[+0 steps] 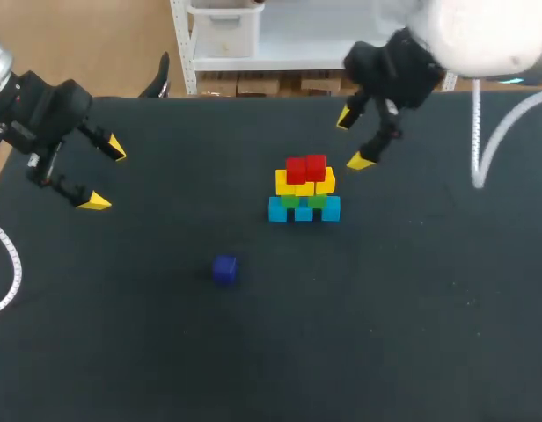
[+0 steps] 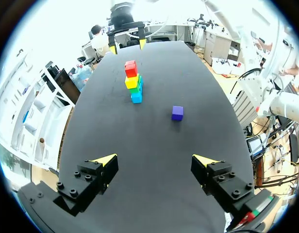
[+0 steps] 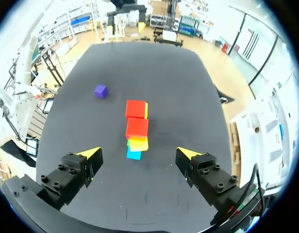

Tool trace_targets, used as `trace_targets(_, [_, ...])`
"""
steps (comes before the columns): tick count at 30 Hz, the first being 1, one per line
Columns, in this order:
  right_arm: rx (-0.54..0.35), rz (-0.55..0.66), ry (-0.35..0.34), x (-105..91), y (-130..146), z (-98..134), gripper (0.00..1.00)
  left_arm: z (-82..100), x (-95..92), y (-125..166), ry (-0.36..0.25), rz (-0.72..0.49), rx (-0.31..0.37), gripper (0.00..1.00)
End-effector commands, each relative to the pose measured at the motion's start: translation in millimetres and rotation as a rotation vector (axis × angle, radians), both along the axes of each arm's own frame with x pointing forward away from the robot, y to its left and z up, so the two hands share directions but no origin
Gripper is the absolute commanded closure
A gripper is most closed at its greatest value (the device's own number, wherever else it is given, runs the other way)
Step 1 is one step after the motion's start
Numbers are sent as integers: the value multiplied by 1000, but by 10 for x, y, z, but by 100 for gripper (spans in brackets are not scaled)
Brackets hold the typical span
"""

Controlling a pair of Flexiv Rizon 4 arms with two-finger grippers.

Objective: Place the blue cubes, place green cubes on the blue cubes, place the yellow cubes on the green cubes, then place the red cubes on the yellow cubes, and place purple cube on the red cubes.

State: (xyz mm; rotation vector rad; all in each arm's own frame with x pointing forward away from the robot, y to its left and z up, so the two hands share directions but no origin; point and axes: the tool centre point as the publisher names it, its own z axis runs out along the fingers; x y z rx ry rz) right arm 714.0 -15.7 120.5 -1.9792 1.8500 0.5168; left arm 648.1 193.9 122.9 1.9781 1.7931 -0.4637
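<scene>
Quick colour log: the table (image 1: 121, 352) is plain matte black, no pattern. The blue cubes (image 1: 331, 209) read light cyan-blue, the green cubes (image 1: 290, 201) bright green, the yellow cubes (image 1: 284, 183) warm yellow, the red cubes (image 1: 306, 168) solid red. The purple cube (image 1: 224, 269) looks deep blue-violet. Every cube is one flat colour, unmarked. The left gripper (image 1: 106, 175) and right gripper (image 1: 352, 139) match: black fingers, bright yellow tips.

Head camera high over the table (image 1: 412, 334); wrist cameras low at opposite ends, both toward the cube stack (image 1: 303, 189)
</scene>
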Motion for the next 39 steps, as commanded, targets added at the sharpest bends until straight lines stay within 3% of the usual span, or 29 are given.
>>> trace_targets(1, [299,-19,-66,-251,-408,5,0,-7,5,13,-2,-4,-4,0])
trace_targets(15, [507,-43,-100,-643,-1344,-36,0,-7,5,13,-2,-4,-4,0])
trace_targets(39, [541,35,-46,-694,-1665,-170,0,-7,5,13,-2,-4,-4,0])
